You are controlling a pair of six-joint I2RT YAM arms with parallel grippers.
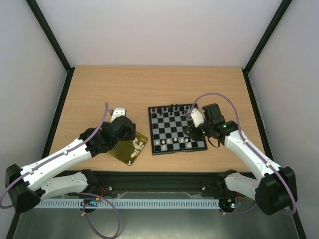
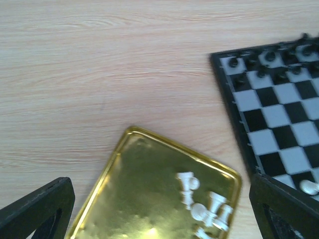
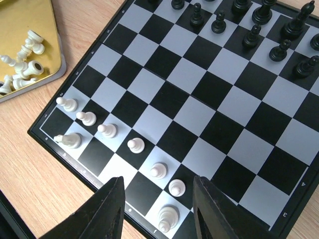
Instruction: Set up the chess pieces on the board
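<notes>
Tray (image 3: 30, 20): left of the board (image 3: 199, 114), holding loose chess pieces (image 3: 22, 62).
Right gripper (image 3: 158, 181): partly open, gripping nothing, astride a white piece (image 3: 168, 217) on the board's near edge.
Left gripper (image 2: 159, 189): wide open, empty, above the tray.

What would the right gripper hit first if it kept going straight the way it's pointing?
Probably the white piece on the board's near row, standing right in front of the right gripper's open jaws, though depth is unclear.
</notes>
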